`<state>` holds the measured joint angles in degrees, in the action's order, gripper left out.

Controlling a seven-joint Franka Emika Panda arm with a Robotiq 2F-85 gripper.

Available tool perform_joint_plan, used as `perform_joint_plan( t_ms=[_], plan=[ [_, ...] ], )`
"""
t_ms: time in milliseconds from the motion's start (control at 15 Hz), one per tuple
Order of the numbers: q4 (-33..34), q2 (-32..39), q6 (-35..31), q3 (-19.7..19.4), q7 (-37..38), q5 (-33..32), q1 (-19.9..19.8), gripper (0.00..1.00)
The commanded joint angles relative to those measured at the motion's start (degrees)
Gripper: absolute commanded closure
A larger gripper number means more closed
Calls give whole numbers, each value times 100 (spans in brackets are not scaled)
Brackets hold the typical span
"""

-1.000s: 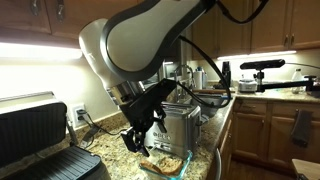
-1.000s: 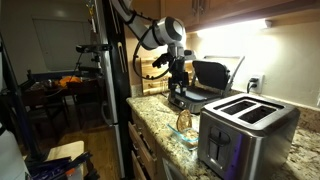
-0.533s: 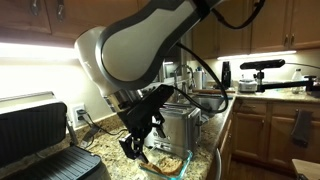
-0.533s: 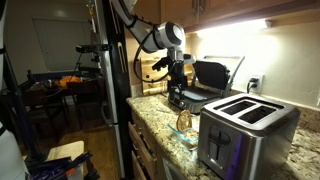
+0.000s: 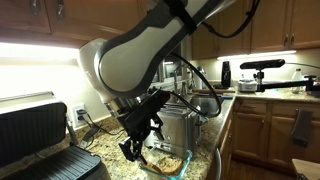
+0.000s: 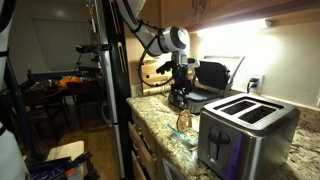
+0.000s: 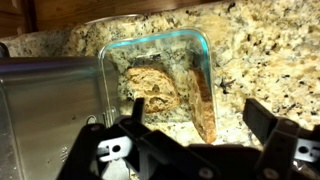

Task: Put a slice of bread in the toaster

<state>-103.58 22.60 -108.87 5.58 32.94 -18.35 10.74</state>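
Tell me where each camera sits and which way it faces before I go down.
Exterior view: by the contact grill, facing the toaster; the arm fills the frame.
Exterior view: close to the toaster, facing along the counter toward the distant arm.
Wrist view: looks down on the slices of bread in the glass container; open gripper along the bottom.
Shared: all three show the toaster and glass container.

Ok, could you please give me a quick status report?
Open claw above glass container. Two slices of bread inside, ungripped. Beside it the toaster; nothing blocking seen.
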Motion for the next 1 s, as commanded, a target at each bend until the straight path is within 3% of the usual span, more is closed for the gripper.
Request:
perform_joint_plan(
  t_ms=[0,467,933],
  plan=[
    [373,285,207,-177,23,71,168,0],
    [844,703,264,-285,1,123,228,0],
    [847,798,311,-367,23,198,244,0]
  ],
)
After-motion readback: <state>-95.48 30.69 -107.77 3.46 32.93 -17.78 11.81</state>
